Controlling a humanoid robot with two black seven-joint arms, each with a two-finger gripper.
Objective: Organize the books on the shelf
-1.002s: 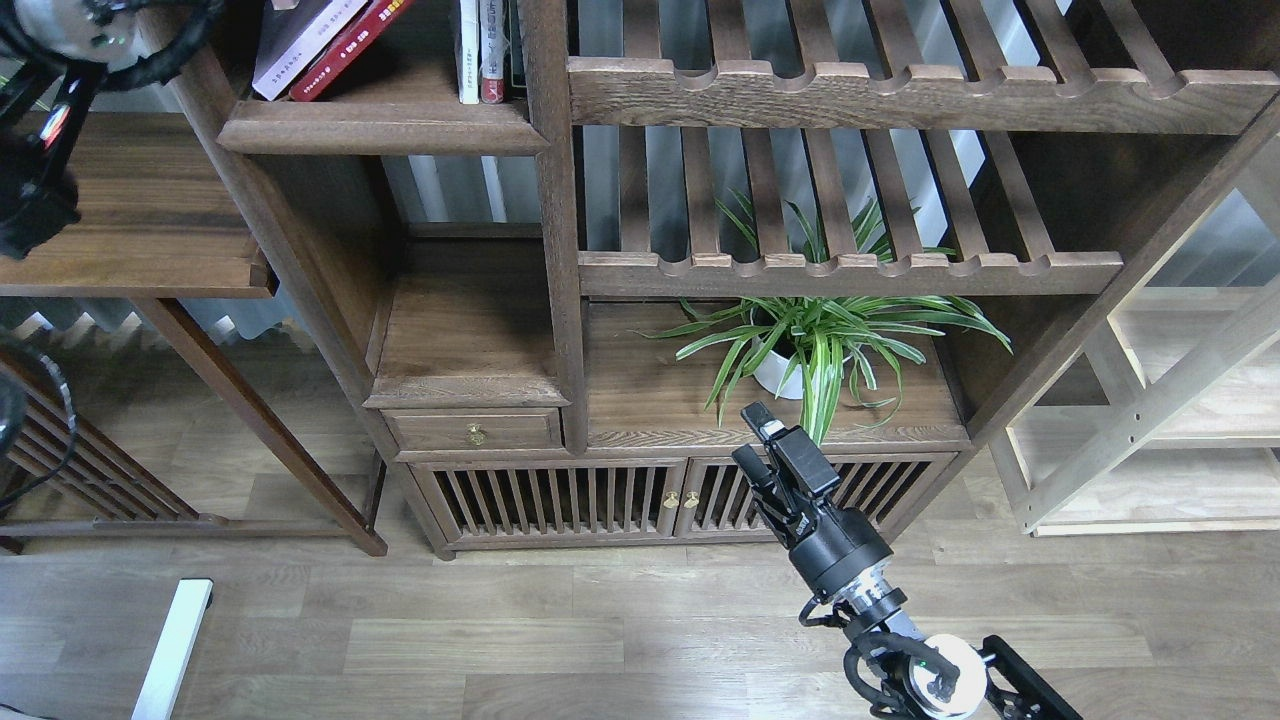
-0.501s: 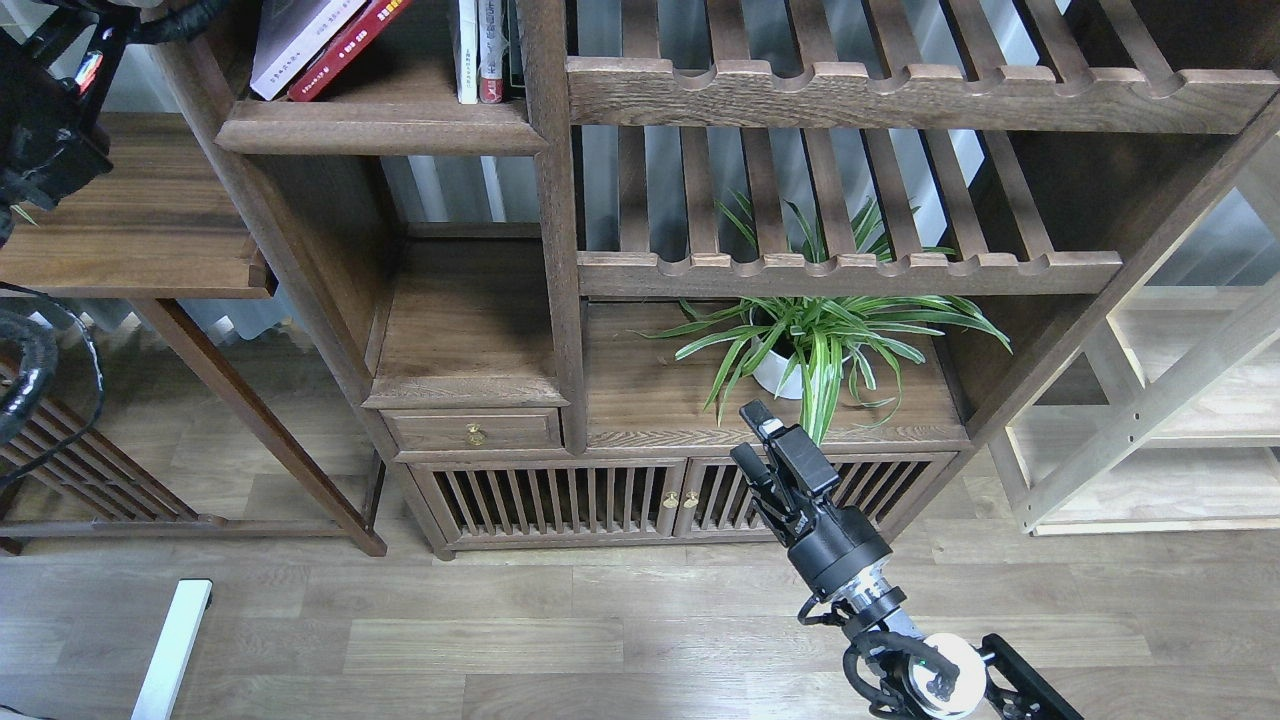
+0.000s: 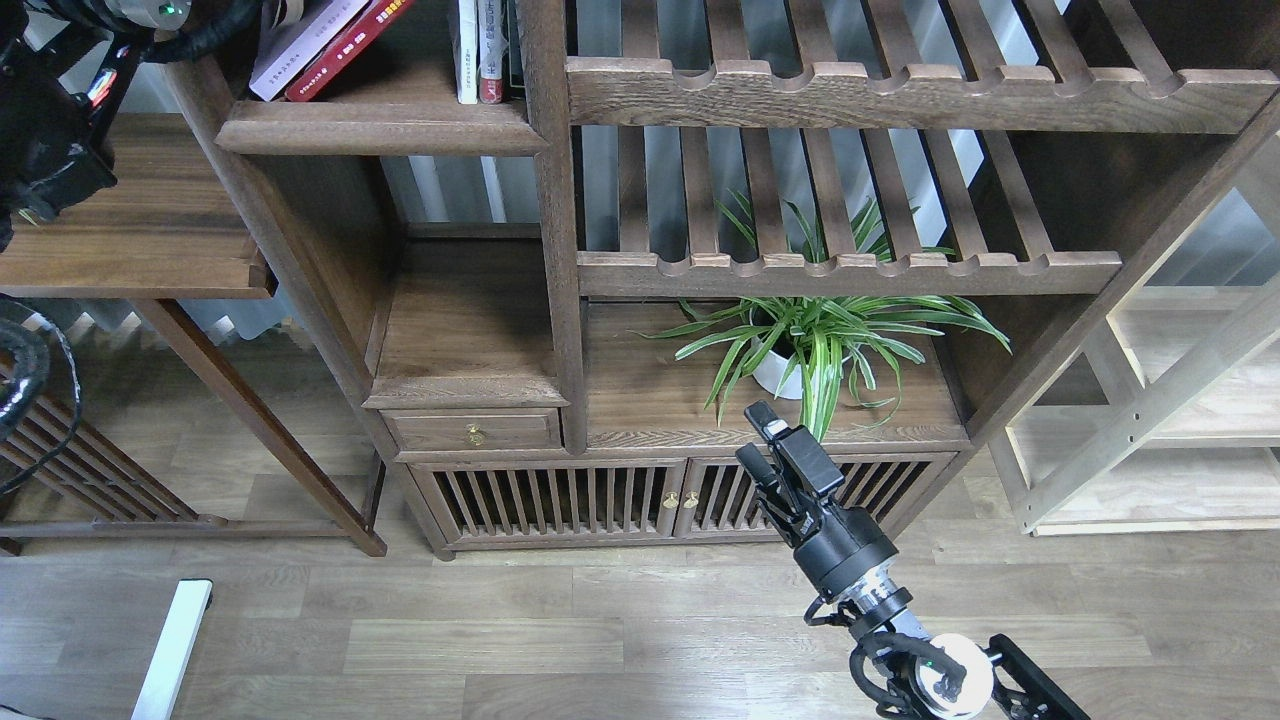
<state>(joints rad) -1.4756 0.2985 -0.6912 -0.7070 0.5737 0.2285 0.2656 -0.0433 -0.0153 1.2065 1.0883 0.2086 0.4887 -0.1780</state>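
The dark walnut shelf [image 3: 380, 125] fills the view. In its top left compartment a pale lavender book [image 3: 300, 40] and a red book [image 3: 345, 45] lean to the right, cut off by the top edge. Two thin books [image 3: 478, 50] stand upright against the post. The dark brown book with white characters is out of view. My left arm [image 3: 50, 140] rises at the far left and its wrist [image 3: 150, 12] reaches the top edge beside the leaning books; its gripper is out of view. My right gripper [image 3: 752, 435] is open and empty in front of the cabinet doors.
A potted spider plant [image 3: 810, 345] stands on the lower board just behind my right gripper. Slatted racks [image 3: 850, 265] lie above it. A brass-knobbed drawer [image 3: 475, 432] is at lower left. A pale wood shelving frame [image 3: 1150, 420] is at right, a side table [image 3: 140, 240] at left.
My left arm has risen and moved right toward the top left compartment. The leaning books have not moved. My right arm has barely moved.
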